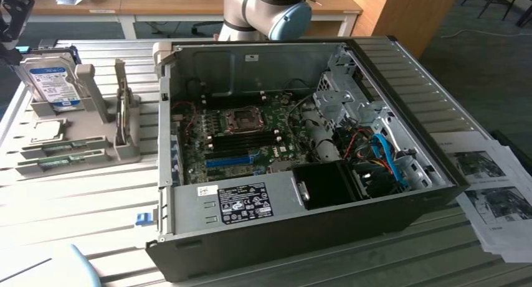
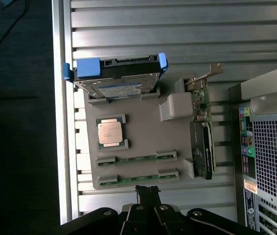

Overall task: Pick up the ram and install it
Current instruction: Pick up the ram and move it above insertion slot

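Two ram sticks, thin green boards, lie side by side in slots of a grey holder. One ram stick lies farther from my fingers, and the other lies just beyond my fingertips. In the exterior view the same sticks sit at the holder's front, at the exterior view's left. My gripper hangs above the holder's edge by the nearer stick, its dark fingers shut together with nothing between them. The open computer case shows the motherboard with its black memory slots.
On the holder also stand a silver hard drive in blue rails, a processor chip and an upright graphics card. A blue expansion slot lies on the motherboard. Printed sheets lie at the exterior view's right. The arm's joint rises behind the case.
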`<state>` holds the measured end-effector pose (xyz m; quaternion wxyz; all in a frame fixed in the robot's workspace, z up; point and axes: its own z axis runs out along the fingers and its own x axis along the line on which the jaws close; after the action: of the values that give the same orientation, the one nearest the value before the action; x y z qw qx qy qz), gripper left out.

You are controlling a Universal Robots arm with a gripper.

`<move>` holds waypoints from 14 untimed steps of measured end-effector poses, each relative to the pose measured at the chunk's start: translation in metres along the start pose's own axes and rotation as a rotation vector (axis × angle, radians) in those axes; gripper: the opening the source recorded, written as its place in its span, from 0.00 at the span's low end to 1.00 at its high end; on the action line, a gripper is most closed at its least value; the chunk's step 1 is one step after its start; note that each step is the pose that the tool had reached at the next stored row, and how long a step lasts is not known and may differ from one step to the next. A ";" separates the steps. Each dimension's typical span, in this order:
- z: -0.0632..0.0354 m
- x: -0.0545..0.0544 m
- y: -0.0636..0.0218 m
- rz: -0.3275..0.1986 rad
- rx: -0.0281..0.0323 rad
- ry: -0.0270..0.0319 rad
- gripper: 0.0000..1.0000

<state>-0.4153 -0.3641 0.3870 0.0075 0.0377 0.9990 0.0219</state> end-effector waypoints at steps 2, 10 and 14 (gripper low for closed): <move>0.0000 0.000 0.0000 0.000 0.0000 0.0000 0.09; 0.0000 0.000 0.0000 -0.006 -0.0001 0.0003 0.09; 0.0000 0.000 0.0000 -0.041 -0.0006 0.0017 0.09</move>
<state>-0.4153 -0.3641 0.3870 0.0071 0.0172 0.9996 0.0220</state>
